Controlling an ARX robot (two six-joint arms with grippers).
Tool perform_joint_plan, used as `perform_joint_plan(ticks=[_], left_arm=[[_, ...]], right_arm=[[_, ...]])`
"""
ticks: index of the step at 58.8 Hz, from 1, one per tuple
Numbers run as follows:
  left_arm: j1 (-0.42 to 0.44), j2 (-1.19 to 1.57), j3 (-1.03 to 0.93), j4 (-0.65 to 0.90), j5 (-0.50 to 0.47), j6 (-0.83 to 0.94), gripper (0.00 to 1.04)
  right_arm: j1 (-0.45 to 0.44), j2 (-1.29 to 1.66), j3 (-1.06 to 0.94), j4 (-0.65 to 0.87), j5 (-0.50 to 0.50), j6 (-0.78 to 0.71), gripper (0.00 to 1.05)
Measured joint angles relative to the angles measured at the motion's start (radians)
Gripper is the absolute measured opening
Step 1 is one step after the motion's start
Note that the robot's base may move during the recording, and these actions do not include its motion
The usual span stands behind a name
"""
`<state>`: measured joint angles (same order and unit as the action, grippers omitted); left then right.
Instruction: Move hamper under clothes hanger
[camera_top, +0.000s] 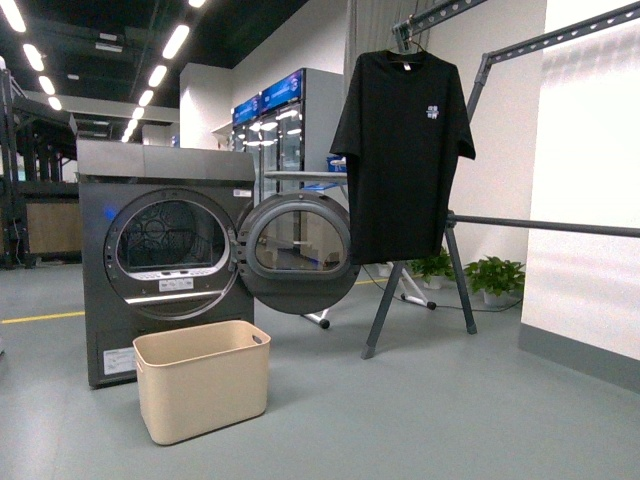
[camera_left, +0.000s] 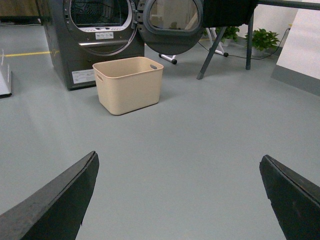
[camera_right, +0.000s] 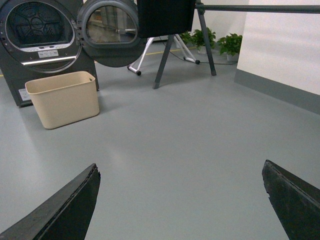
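Observation:
The beige hamper (camera_top: 203, 380) stands on the grey floor right in front of the washing machine, left of the clothes hanger (camera_top: 455, 230). The dark metal hanger carries a black T-shirt (camera_top: 400, 155) and its splayed legs rest on the floor. In the left wrist view the hamper (camera_left: 129, 84) sits well ahead of my open left gripper (camera_left: 179, 162), with nothing between the fingers. The right wrist view shows the hamper (camera_right: 63, 98) far off to one side of my open right gripper (camera_right: 180, 167), and the hanger's legs (camera_right: 164, 62) beyond. Neither arm shows in the front view.
A dark grey washing machine (camera_top: 155, 260) stands behind the hamper with its round door (camera_top: 297, 252) swung open towards the hanger. Potted plants (camera_top: 493, 275) sit by the white wall (camera_top: 590, 150) at the right. Bare grey floor (camera_top: 420, 410) stretches between me and the hanger.

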<state>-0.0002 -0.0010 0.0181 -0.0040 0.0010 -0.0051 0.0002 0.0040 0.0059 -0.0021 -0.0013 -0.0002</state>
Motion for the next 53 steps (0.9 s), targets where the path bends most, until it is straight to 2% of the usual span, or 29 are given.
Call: perform_joint_plan(ticks=[53], left_arm=[[0.000,0.000,0.000,0.000,0.000,0.000,0.98]], right_arm=[[0.000,0.000,0.000,0.000,0.000,0.000,0.97]])
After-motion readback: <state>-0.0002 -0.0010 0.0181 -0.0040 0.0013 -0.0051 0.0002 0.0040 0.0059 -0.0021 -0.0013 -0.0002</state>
